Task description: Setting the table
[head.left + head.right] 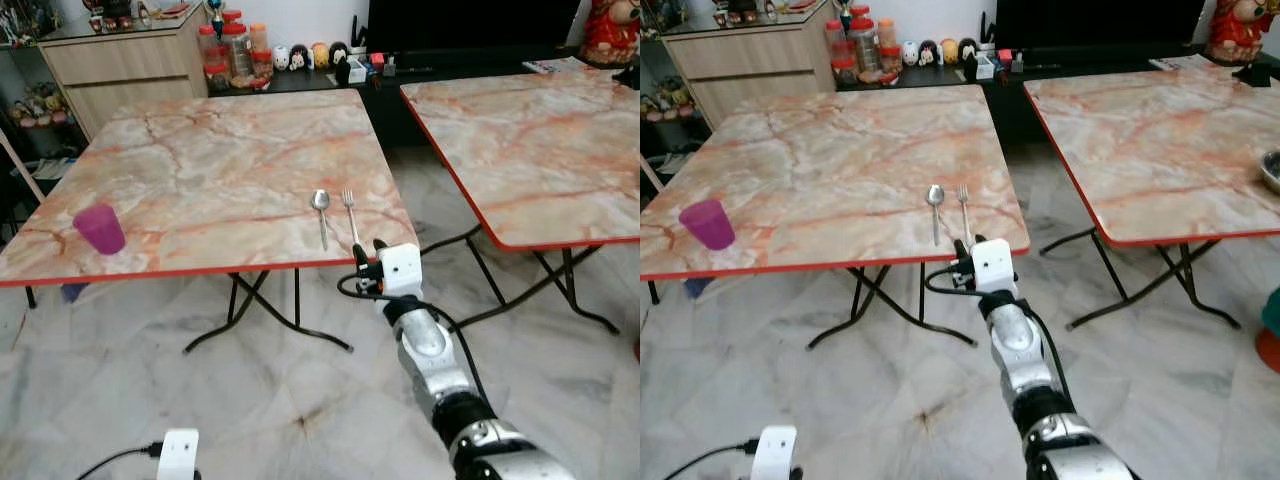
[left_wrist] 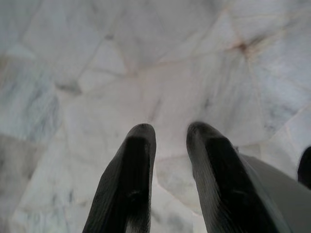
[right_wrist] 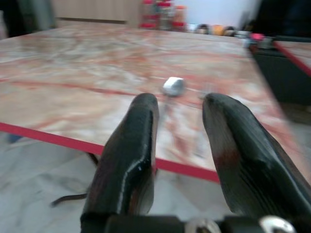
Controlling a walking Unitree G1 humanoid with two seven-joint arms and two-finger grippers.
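A silver spoon (image 1: 321,214) and a fork (image 1: 350,214) lie side by side near the front right edge of the marble table (image 1: 220,170). A purple cup (image 1: 99,228) stands upright at the table's front left. My right gripper (image 1: 367,258) hovers just off the table's front edge, right before the fork's handle, open with nothing between its fingers (image 3: 131,155). In the right wrist view the spoon (image 3: 172,86) lies ahead on the tabletop. My left gripper (image 2: 170,145) hangs low over the floor, open and empty.
A second marble table (image 1: 530,140) stands to the right with a gap between the two. A wooden sideboard (image 1: 120,60) and a dark low unit with jars and figurines (image 1: 290,55) run along the back wall. Folding legs (image 1: 260,310) sit under the near table.
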